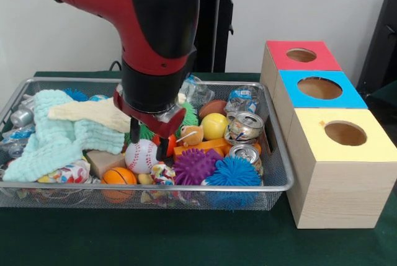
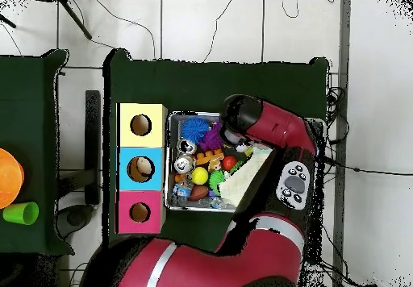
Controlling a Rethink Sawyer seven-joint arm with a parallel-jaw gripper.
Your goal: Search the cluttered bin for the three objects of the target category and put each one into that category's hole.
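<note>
My gripper [image 1: 148, 142] hangs inside the wire bin [image 1: 277, 179], open, its two black fingers low over the clutter. A white baseball [image 1: 141, 156] sits right under and between the fingers; I cannot tell whether they touch it. Around it lie a small orange basketball [image 1: 118, 176], a yellow ball [image 1: 214, 126], a purple spiky ball [image 1: 194, 165] and a blue spiky ball [image 1: 233, 172]. To the right of the bin stand three wooden boxes with round holes: red-topped [image 1: 282, 55], blue-topped [image 1: 291, 89] and yellow-topped [image 1: 310, 131]. In the overhead view my arm [image 2: 266, 131] hides the gripper.
A mint towel [image 1: 56, 139] and a cream cloth [image 1: 93, 112] cover the bin's left half. Crushed cans [image 1: 245, 126] lie at its right side, an orange block [image 1: 201, 147] mid-bin. An orange object [image 2: 6, 177] and a green cup [image 2: 20, 214] rest on a side table.
</note>
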